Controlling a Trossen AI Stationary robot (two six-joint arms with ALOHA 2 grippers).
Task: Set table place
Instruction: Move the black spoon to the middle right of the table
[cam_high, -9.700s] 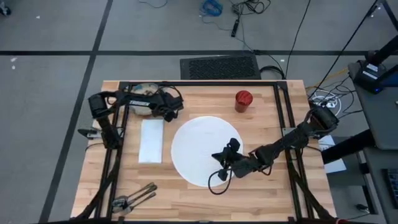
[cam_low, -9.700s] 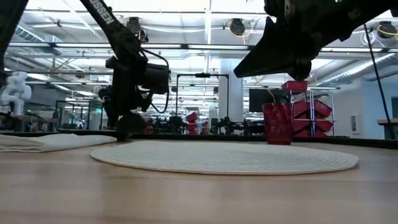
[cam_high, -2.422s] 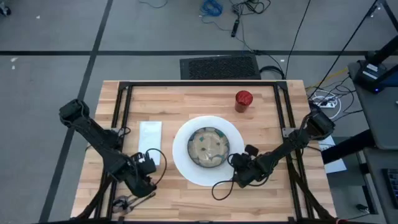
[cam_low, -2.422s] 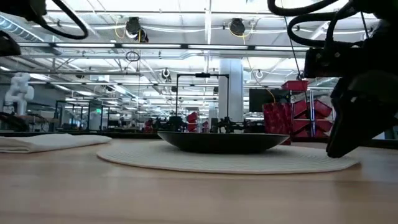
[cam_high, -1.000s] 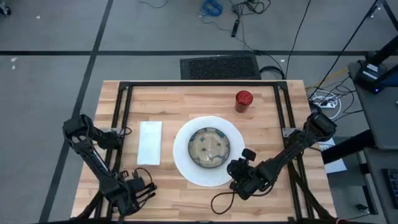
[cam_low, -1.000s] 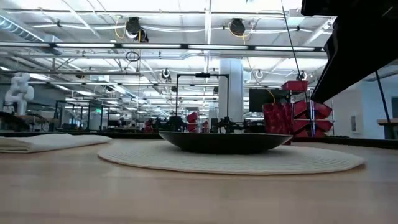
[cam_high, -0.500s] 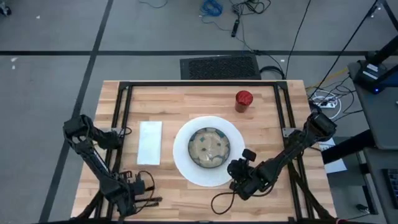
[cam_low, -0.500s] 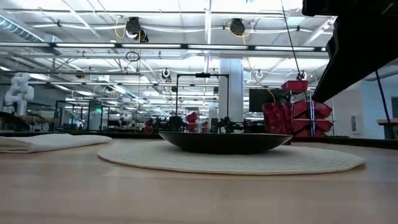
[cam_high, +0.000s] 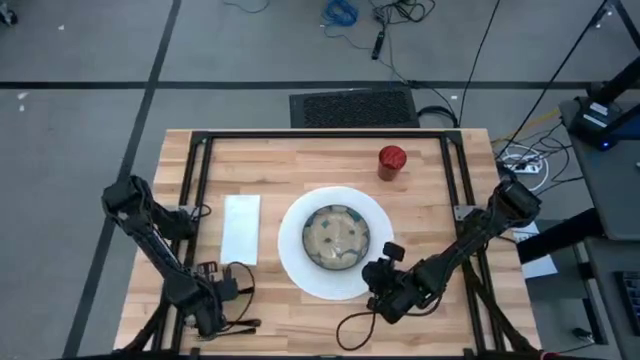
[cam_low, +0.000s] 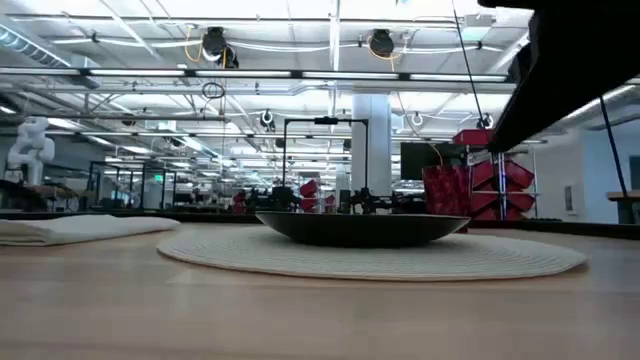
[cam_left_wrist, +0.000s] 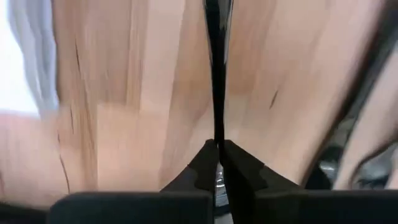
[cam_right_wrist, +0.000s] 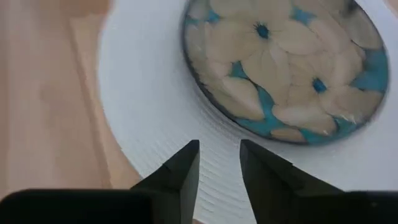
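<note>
Cutlery (cam_left_wrist: 214, 68) now sits pinched between the closed fingers of the left gripper (cam_high: 222, 291), which has lifted off the near-left corner of the table (cam_high: 420, 160) since a second ago. The napkin (cam_high: 241, 228) lies just left of the placemat (cam_high: 300, 262), the bowl (cam_high: 337, 237) on it, the cup (cam_high: 391, 161) beyond. The right gripper (cam_right_wrist: 219, 163) hovers narrowly open at the placemat's near edge. Laying the cutlery comes next, I judge.

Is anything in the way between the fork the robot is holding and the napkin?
Nothing visible. The left end effector, shut on a dark piece of cutlery, sits near the table's front edge. Only bare wood lies between it and the white napkin.
</note>
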